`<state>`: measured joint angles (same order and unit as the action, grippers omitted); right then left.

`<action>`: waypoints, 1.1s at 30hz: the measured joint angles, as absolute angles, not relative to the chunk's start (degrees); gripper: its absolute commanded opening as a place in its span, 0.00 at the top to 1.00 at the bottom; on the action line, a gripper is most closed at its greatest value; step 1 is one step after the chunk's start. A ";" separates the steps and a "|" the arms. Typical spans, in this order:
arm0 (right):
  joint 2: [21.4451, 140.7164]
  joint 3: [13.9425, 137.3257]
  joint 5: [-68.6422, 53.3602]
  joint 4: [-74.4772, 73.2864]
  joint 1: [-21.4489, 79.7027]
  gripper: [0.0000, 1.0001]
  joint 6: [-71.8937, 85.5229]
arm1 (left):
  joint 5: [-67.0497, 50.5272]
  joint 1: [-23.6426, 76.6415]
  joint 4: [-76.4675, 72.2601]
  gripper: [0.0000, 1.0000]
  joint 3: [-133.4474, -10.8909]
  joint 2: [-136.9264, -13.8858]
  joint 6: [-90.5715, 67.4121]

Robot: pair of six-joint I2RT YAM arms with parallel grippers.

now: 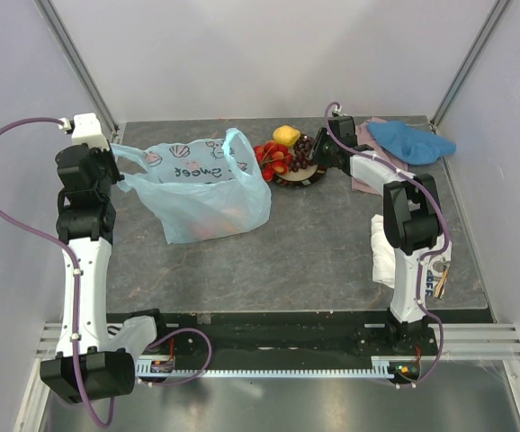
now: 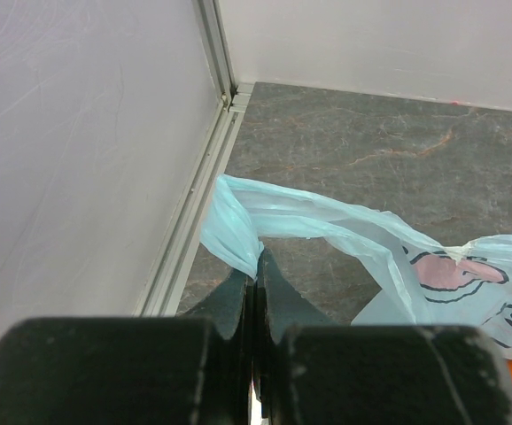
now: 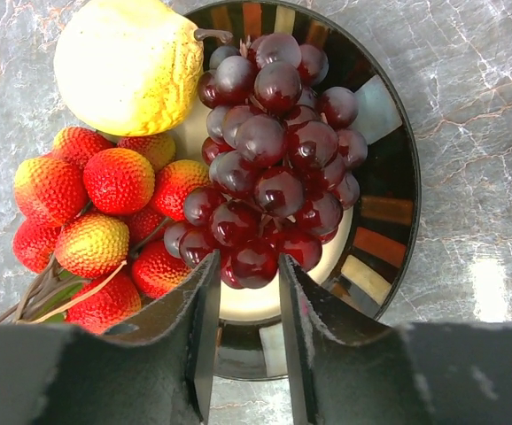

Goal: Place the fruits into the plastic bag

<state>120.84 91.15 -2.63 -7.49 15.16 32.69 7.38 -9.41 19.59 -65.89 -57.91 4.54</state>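
**Top external view: left gripper (image 1: 118, 173) clamped on the thin light-blue translucent plastic bag (image 1: 206, 193), right gripper (image 1: 318, 155) down at the fruit**

From above, the plastic bag stands on the left half of the dark grey marbled table (image 1: 314, 243), with pink-and-black shell prints and lettering across its side; an orange-red shape (image 1: 222, 216) shows dimly through the film, too blurred to name.

Over to the left wrist view: the left gripper's black fingers (image 2: 234, 301) are pressed together, with the bag's handle (image 2: 238, 226) pinched between them; the handle is stretched out toward the side wall.

Now the right wrist view: the jaws stand apart, tips on either side of the lowest grapes of the dark purple grape bunch (image 3: 274, 150); I cannot tell whether the pads press on them. The bunch lies on the round dark-rimmed beige plate (image 3: 398, 204); a bumpy yellow lemon (image 3: 128, 66) sits at the plate's far left rim, touching the grapes; a cluster of bumpy red-and-yellow berries (image 3: 105, 212) lies just left of the bunch, touching it and spilling over the rim toward the table.

Back to the top view: right of the plate, a crumpled blue cloth (image 1: 408, 142) lies on a pink cloth (image 1: 365, 184) in the back right corner; a white crumpled cloth (image 1: 384, 256) lies near the right arm.
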 measured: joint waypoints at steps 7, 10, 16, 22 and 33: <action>120.84 91.15 -2.63 -7.66 15.16 0.87 32.84 | 7.38 -9.43 19.59 0.98 -65.54 -57.89 4.54; 120.84 91.15 -2.66 -7.79 15.16 0.90 32.91 | 7.38 -9.43 19.59 0.99 -65.49 -57.87 4.54; 120.53 90.65 -2.74 -7.66 15.16 0.97 33.23 | 7.38 -9.43 19.59 0.98 -65.49 -57.69 4.54; 117.10 88.03 -2.55 -7.84 15.16 0.99 33.45 | 7.35 -9.43 19.57 0.98 -65.47 -57.67 4.56; 108.36 86.08 0.54 -8.03 15.16 1.00 33.34 | 6.46 -9.41 19.55 0.98 -65.25 -57.12 4.56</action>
<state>108.36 86.08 0.54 -8.03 15.16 33.34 6.46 -9.41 19.55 -65.25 -57.12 4.56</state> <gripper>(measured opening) 0.018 0.029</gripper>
